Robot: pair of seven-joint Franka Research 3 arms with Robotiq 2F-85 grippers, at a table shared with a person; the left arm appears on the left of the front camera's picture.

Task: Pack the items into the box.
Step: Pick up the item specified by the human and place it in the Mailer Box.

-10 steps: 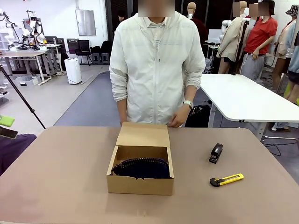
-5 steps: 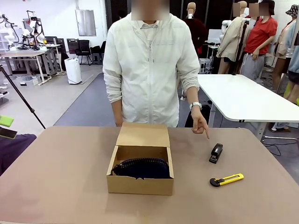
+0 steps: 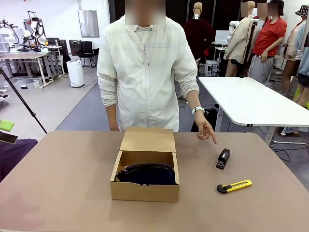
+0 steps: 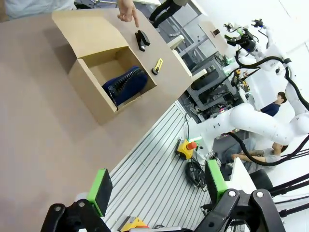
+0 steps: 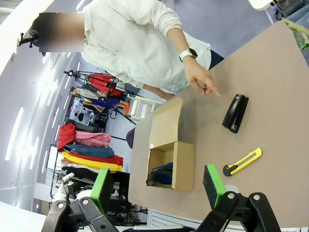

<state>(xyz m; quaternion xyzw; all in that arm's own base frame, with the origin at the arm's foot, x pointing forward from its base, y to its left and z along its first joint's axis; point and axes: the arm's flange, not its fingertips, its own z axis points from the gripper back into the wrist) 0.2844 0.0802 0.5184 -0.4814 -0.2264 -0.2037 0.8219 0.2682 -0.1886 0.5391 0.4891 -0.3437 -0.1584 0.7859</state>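
The brown cardboard box (image 3: 145, 191) stands open mid-table, lid flap up at the far side. Inside lies the dark navy bundle (image 3: 146, 173) with its black ribbed edge. Right of the box, the small black stapler (image 3: 223, 158) rests on the table, and the person's hand (image 3: 206, 130) points a finger down at it. The box (image 4: 91, 92), bundle (image 4: 124, 85) and stapler (image 4: 142, 39) also show in the left wrist view, beyond my open left gripper (image 4: 158, 188). My right gripper (image 5: 157, 186) is open high above the table, off to the side of the box (image 5: 182, 164) and stapler (image 5: 235, 112).
A yellow-and-black utility knife (image 3: 234, 185) lies near the stapler toward the front right. The person stands at the table's far edge behind the box. Bare tabletop (image 3: 58, 183) spreads left of the box. A white table (image 3: 251, 101) stands beyond on the right.
The person's hand has swung from behind the box out to the right and now points at the stapler. The person has shifted slightly left. Box, bundle and knife have not moved.
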